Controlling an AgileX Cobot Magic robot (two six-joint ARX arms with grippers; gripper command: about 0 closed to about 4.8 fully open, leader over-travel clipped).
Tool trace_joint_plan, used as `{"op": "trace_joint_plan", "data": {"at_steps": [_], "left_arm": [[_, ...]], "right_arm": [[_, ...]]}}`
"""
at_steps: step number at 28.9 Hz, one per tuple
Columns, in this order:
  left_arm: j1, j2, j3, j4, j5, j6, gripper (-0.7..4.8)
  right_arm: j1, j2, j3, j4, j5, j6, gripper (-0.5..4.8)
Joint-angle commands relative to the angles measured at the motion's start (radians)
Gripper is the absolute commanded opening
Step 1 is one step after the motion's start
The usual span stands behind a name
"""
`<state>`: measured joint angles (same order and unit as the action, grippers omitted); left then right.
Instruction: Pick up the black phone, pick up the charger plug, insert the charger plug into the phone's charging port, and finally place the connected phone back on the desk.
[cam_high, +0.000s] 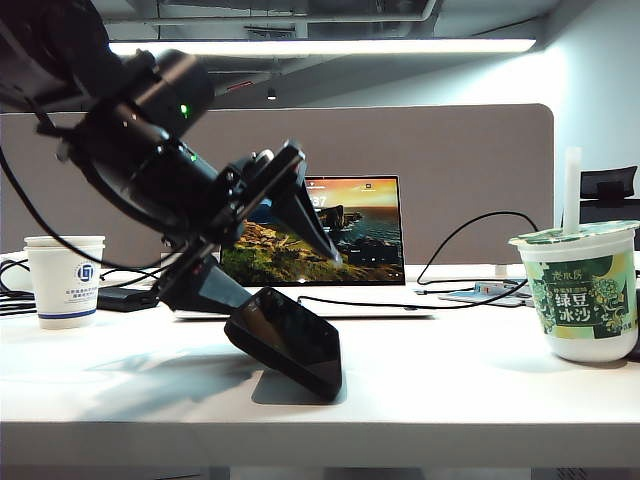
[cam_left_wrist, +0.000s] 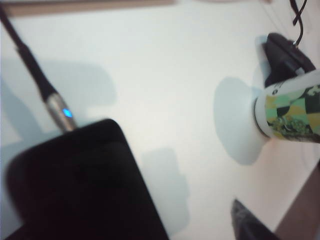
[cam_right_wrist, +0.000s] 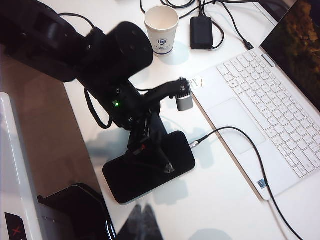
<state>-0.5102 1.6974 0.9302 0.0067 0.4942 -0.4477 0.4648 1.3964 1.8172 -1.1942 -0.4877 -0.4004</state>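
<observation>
The black phone (cam_high: 290, 342) is tilted, its low end on the white desk (cam_high: 450, 380) and its high end by the lower finger of my left gripper (cam_high: 290, 285). That gripper is open, its two fingers spread wide above and below the phone. In the left wrist view one fingertip (cam_left_wrist: 244, 220) stands apart from the phone (cam_left_wrist: 80, 185). The charger plug (cam_left_wrist: 60, 110), silver with a blue light, sits in the phone's short edge; the port itself is hidden. Its cable (cam_right_wrist: 250, 145) runs past the laptop. My right gripper (cam_right_wrist: 144, 220) is shut and empty, above the desk beside the phone (cam_right_wrist: 150, 170).
An open laptop (cam_high: 345, 240) stands behind the phone. A white paper cup (cam_high: 65, 280) and a black power brick (cam_high: 125, 298) sit at the back left. A green sealed drink cup (cam_high: 588, 295) with a straw stands at the right. A grey partition closes the back.
</observation>
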Motion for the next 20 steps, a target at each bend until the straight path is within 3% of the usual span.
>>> {"op": "trace_joint_plan", "data": {"at_steps": [1,3,6,9,12,13,16,18,20], "left_arm": [[-0.001,-0.059,0.003,-0.033,-0.149,0.104,4.79],[-0.002,-0.102,0.003,-0.082,-0.248,0.166,4.79],[-0.002,-0.180,0.003,-0.151,-0.337,0.192,4.79],[-0.002,-0.325,0.003,-0.220,-0.317,0.235,0.22],[-0.002,-0.497,0.003,-0.289,-0.328,0.261,-0.06],[-0.003,-0.571,0.003,-0.323,-0.348,0.285,-0.06],[-0.003,-0.707,0.003,-0.409,-0.387,0.303,-0.06],[-0.003,-0.787,0.003,-0.515,-0.405,0.319,-0.06],[-0.009,-0.846,0.002,-0.602,-0.409,0.320,-0.06]], "right_arm": [[0.002,-0.006,0.005,0.010,0.000,0.012,-0.06],[0.002,-0.005,0.005,0.010,0.009,0.037,-0.06],[0.006,-0.005,0.004,0.009,0.072,0.093,-0.06],[0.008,-0.005,0.004,-0.019,0.087,0.177,-0.06],[0.042,-0.009,0.003,-0.094,0.167,0.188,-0.06],[0.086,-0.013,0.003,-0.122,0.251,0.188,-0.06],[0.154,-0.031,-0.019,-0.117,0.289,0.241,-0.06],[0.234,-0.046,-0.065,-0.099,0.335,0.306,-0.06],[0.327,-0.072,-0.127,-0.092,0.449,0.311,-0.06]]}}
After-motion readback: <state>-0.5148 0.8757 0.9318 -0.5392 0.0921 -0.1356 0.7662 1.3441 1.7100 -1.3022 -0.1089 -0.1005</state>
